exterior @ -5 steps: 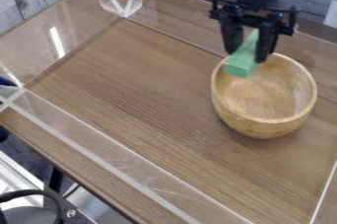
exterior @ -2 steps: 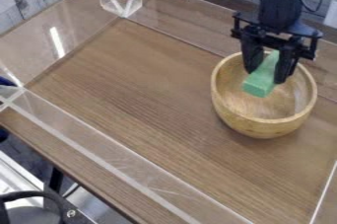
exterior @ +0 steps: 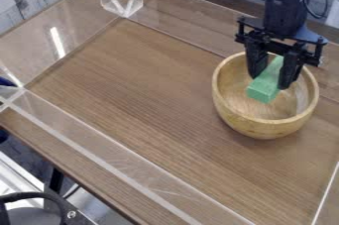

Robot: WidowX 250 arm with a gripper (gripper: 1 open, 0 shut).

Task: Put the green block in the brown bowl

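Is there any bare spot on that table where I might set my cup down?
Plenty: the wooden tabletop lies bare from its left edge across to the brown bowl. The crowded spot is far right, where the pincer holds the green block over the bowl.

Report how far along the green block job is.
Done: the green block is off the table and clamped in the gripper, which hangs over the brown bowl. In hand: the block's lower end sits inside the bowl's rim, tilted, but whether it touches the bottom cannot be told. Left: opening the jaws so the block drops in, then lifting the arm clear.
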